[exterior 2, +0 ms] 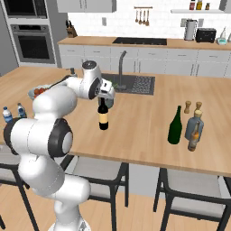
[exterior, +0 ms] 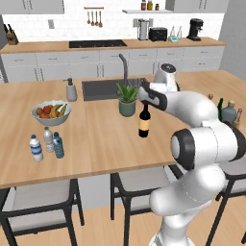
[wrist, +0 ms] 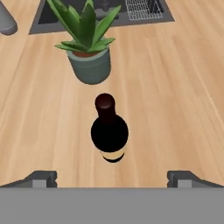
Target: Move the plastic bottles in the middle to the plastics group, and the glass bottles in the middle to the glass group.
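A near-black wine bottle with a tan-yellow label (exterior: 144,123) (exterior 2: 103,117) (wrist: 109,131) stands upright in the middle of the wooden island. My gripper (exterior: 144,99) (exterior 2: 105,96) (wrist: 113,177) hovers just above its neck, open, with nothing between the fingers. At the left edge stand three small plastic bottles: a blue-capped blue-labelled one (exterior: 36,148), a greyish one (exterior: 48,139) and a blue-tinted one (exterior: 58,145). At the right, the dark green wine bottle (exterior 2: 175,126) (exterior: 220,109) stands beside the squat blue-grey bottle (exterior 2: 195,126) and the slim brown bottle (exterior 2: 194,137).
A potted plant (exterior: 127,99) (wrist: 87,48) stands right behind the labelled bottle, in front of the sink (exterior: 103,89). A fruit bowl (exterior: 51,112) and a soap dispenser (exterior: 71,90) are at the left. Two wooden shakers (exterior 2: 192,107) stand behind the glass bottles.
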{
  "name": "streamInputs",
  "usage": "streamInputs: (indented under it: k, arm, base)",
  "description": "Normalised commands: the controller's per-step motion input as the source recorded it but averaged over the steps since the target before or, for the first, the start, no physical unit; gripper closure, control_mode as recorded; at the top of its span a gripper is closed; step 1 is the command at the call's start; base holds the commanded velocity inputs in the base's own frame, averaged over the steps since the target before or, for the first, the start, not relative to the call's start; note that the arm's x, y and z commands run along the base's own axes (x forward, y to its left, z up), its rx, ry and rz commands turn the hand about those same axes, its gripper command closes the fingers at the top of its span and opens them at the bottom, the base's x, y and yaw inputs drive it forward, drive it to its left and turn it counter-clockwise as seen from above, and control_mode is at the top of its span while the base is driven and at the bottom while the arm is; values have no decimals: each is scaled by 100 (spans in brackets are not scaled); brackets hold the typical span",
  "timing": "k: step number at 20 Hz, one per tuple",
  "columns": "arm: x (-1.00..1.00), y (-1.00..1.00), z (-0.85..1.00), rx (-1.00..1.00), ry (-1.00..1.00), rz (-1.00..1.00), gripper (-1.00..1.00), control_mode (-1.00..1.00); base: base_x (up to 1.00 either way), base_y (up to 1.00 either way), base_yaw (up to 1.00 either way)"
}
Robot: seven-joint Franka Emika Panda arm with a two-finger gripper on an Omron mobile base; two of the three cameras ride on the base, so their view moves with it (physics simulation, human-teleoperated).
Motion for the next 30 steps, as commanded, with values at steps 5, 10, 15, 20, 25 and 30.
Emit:
streamInputs:
  k: [5, 10, 15, 20, 25, 30]
  arm:
    - [40, 7, -19, -1, 2, 8, -100, -100]
    - [37, 4, -22, -6, 0, 6, -100, -100]
    - [29, -2, -23, -12, 2, 1, -100, -100]
    - [29, 0, -20, -4, 1, 0, -100, -100]
    - [23, 0, -15, 0, 2, 1, -100, -100]
    - [18, -2, -16, 0, 2, 2, -100, -100]
  base:
    - [0, 0, 0]
    - [0, 0, 0]
    - [0, 0, 0]
    - [0, 0, 0]
    - [0, 0, 0]
    - [0, 0, 0]
